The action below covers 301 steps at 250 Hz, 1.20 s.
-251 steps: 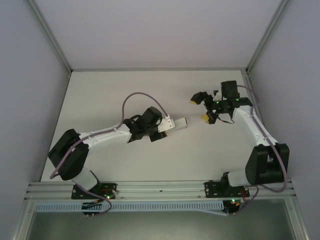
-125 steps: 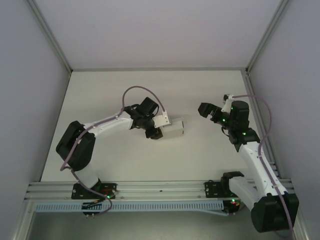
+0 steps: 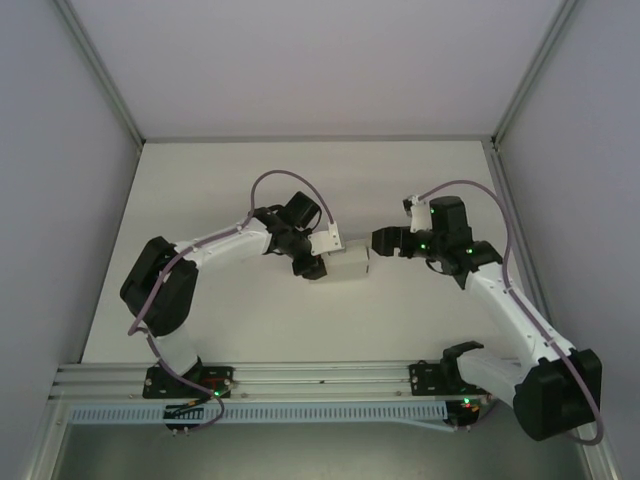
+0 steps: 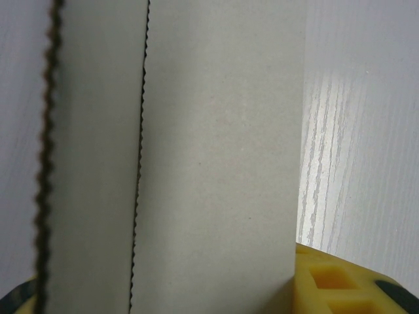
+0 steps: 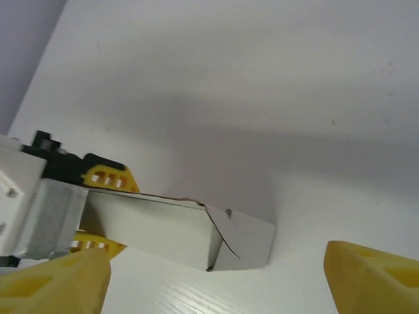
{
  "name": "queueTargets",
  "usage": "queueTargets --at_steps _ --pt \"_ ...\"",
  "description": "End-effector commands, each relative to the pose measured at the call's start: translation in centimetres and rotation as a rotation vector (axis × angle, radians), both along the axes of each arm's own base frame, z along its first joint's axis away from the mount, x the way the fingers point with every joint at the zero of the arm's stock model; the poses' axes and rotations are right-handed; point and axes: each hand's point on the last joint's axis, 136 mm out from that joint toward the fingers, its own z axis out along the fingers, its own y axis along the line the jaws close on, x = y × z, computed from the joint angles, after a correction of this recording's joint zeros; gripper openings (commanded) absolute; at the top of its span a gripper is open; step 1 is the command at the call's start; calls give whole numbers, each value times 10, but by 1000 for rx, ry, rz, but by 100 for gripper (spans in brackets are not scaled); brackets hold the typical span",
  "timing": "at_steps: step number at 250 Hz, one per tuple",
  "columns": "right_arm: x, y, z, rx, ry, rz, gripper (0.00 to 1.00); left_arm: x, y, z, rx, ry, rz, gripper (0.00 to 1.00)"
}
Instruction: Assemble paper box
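The paper box (image 3: 349,263) is a pale card sleeve held up over the white table (image 3: 200,200) near its middle. My left gripper (image 3: 318,258) is shut on the box's left end. In the left wrist view the box (image 4: 216,144) spans most of the frame, with one yellow fingertip (image 4: 334,281) beside it. My right gripper (image 3: 384,243) hovers just off the box's right end. In the right wrist view the box (image 5: 177,229) shows a partly folded end flap (image 5: 245,245), and my right gripper (image 5: 213,288) stands open with its fingers either side of that end, not touching it.
Grey walls (image 3: 60,150) and metal posts enclose the table on three sides. An aluminium rail (image 3: 320,378) carrying both arm bases runs along the near edge. Bare tabletop lies behind and to the left of the box.
My right arm has swung in from the back right and brought its open gripper to the box's right end. My left gripper has kept the box in about the same place, still shut on it.
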Motion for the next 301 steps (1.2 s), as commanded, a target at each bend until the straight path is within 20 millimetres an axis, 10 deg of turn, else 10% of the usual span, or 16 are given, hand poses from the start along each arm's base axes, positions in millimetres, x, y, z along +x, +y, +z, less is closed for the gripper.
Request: queueTargets --at_steps 1,95,237,301 --pt "1 3 -3 -42 22 24 78 -6 5 -10 37 43 -13 43" --pt "19 18 -26 -154 35 34 63 -5 4 -10 39 40 -9 43" --pt "4 47 -15 -130 80 84 0 2 3 -7 34 15 18 43" --pt "0 57 -1 79 199 -82 0 13 3 -6 47 -19 68 43"
